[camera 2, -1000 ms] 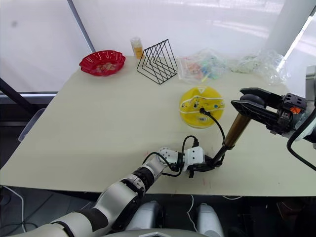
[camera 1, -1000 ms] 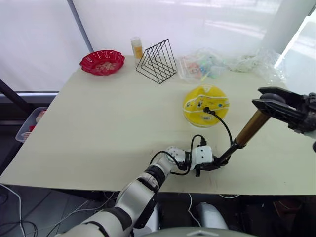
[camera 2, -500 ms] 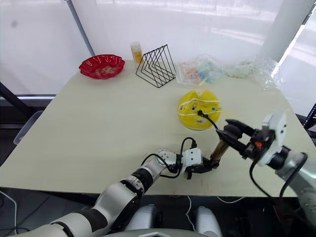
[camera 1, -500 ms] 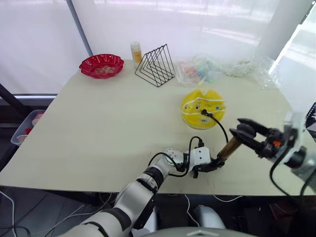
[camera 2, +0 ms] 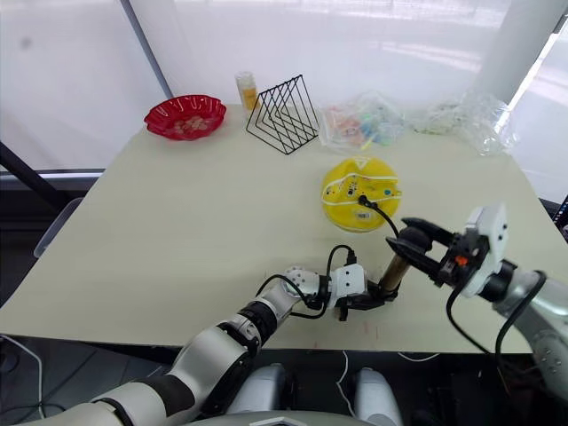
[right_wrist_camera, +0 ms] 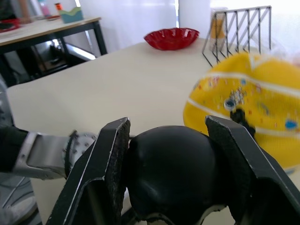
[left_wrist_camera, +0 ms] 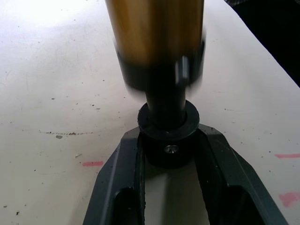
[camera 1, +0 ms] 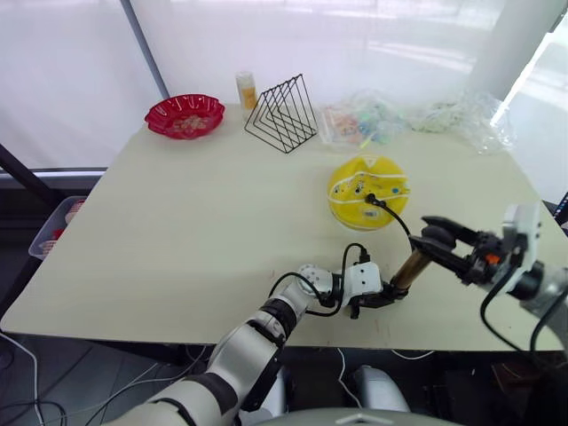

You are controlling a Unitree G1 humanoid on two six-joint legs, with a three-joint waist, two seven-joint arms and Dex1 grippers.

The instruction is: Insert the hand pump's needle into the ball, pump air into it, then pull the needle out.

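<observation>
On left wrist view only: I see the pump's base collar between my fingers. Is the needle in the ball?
Observer: Yes. The hose's black fitting sits in the top of the yellow ball, so the needle itself is hidden.
Operator: Who has the handle?
Observer: The right gripper is shut on the hand pump by its black handle, one finger on each side.
Operator: Pump upright?
Observer: No, it is tilted: base near the table's front edge in the left gripper, handle up toward the robot's right.
Operator: Ball shape?
Observer: Saggy, flattened on the table.
</observation>
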